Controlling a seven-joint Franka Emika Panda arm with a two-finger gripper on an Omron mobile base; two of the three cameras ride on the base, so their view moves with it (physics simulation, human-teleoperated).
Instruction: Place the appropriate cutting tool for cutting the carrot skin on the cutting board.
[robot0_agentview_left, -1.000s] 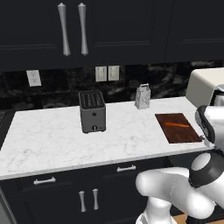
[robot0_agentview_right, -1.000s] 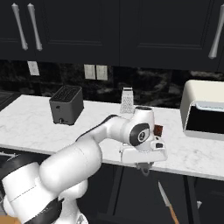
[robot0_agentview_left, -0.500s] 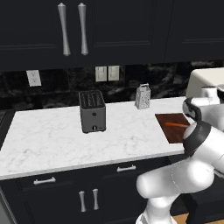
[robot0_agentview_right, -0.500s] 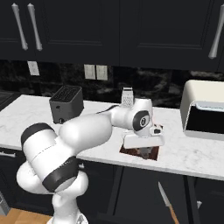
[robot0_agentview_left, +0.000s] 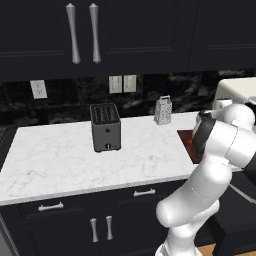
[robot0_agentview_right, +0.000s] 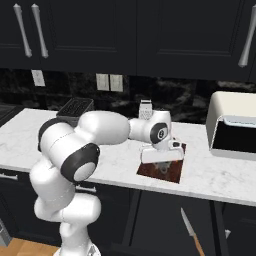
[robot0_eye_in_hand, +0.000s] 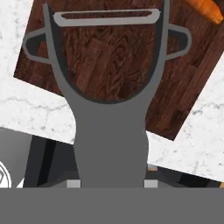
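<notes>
A grey Y-shaped peeler (robot0_eye_in_hand: 109, 109) fills the hand view, its handle pinched in my shut gripper (robot0_eye_in_hand: 112, 183). It hangs over the dark reddish-brown cutting board (robot0_eye_in_hand: 109, 57); whether it touches the wood I cannot tell. The orange carrot (robot0_eye_in_hand: 205, 9) lies on the board at the top right corner of that view. In the right base view my gripper (robot0_agentview_right: 161, 162) hovers low over the cutting board (robot0_agentview_right: 175, 172) near the counter's front edge. In the left base view my own arm covers most of the cutting board (robot0_agentview_left: 185, 137).
A dark toaster (robot0_agentview_left: 105, 127) stands mid-counter and a metal grater (robot0_agentview_left: 162, 110) stands by the back wall. A white toaster oven (robot0_agentview_right: 234, 125) sits right of the board. A knife (robot0_agentview_right: 187, 230) lies low, below the counter front.
The arm has risen from the counter's front edge and swung over the cutting board, carrying the peeler. The hand now sits lower over the wood.
</notes>
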